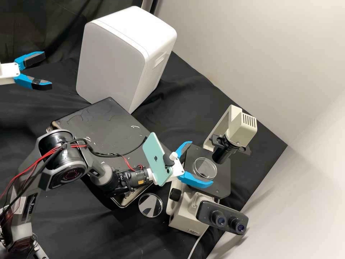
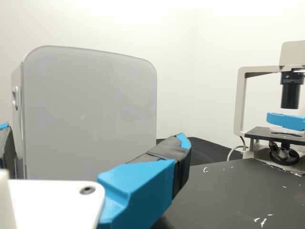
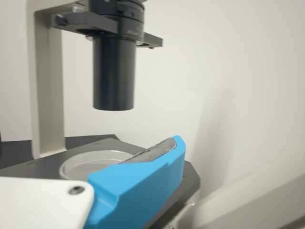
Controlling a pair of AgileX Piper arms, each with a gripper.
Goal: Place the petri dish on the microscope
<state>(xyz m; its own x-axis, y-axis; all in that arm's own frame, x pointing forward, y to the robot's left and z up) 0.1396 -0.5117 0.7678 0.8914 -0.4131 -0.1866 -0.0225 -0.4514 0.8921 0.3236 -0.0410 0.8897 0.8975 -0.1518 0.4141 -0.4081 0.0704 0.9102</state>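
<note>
Petri dish (image 1: 205, 168): flat on the black stage (image 1: 222, 183) of the microscope (image 1: 187, 212), lower centre-right of the high view, directly under the dark lens tube (image 1: 222, 154).
Dish versus jaws: dead ahead of the right jaws, sitting in the gap between the two blue fingers (image 1: 197, 180); round, so no long axis to line up with.
Right jaws: spread wide, wider than the dish, apparently gripping nothing.
Nearer arm: right arm (image 1: 107, 176), no contest.
Left jaws: far off at the upper left edge above the counter (image 1: 201, 93), parted and empty.
Next move, at a guess: straight back off the stage without nudging the dish.
Second clear disc (image 1: 150, 205): lying on the counter just beside the microscope base, lower centre; possibly a lid, hard to say.
Hard to make out: whether the lower finger touches the dish rim. In the right wrist view, one finger (image 3: 143, 186) cuts across the near edge of the dish.
Behind it all: white box (image 1: 125, 54), upper centre.
</note>
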